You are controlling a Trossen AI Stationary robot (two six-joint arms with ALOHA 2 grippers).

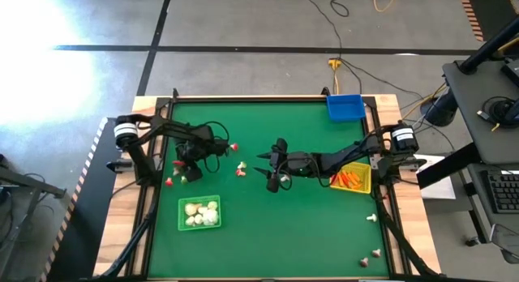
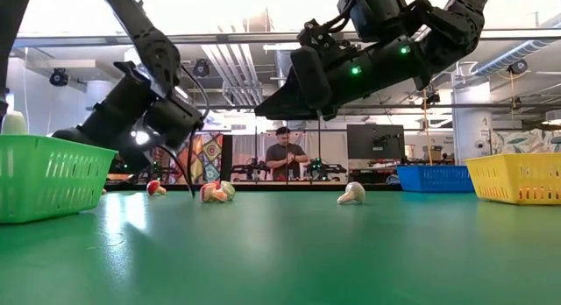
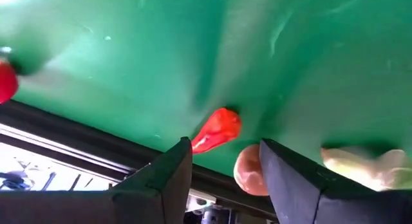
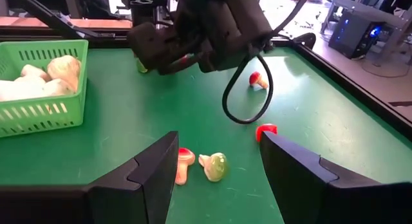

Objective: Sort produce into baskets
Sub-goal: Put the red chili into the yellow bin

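Observation:
My left gripper (image 1: 183, 170) (image 3: 225, 161) points steeply down at the mat's left part, open. Just past its fingertips lie a red piece (image 3: 219, 130) and a pinkish round piece (image 3: 248, 170), with a whitish piece (image 3: 360, 166) beside them; I see no touch. My right gripper (image 1: 268, 172) (image 4: 219, 169) hovers open over the table's middle, pointing toward a red-and-white piece (image 4: 184, 163) and a pale green one (image 4: 216, 167). The green basket (image 1: 183, 219) holds whitish bulbs, the yellow basket (image 1: 365, 185) holds orange sticks, and the blue basket (image 1: 345, 108) stands at the far edge.
Loose pieces (image 1: 234, 144) lie near the left arm and at the near right corner (image 1: 371, 218), (image 1: 376, 253). A raised rim (image 1: 243, 98) borders the green mat. A cable loop (image 4: 248, 89) hangs from the left arm. A person (image 2: 285, 158) stands far behind the table.

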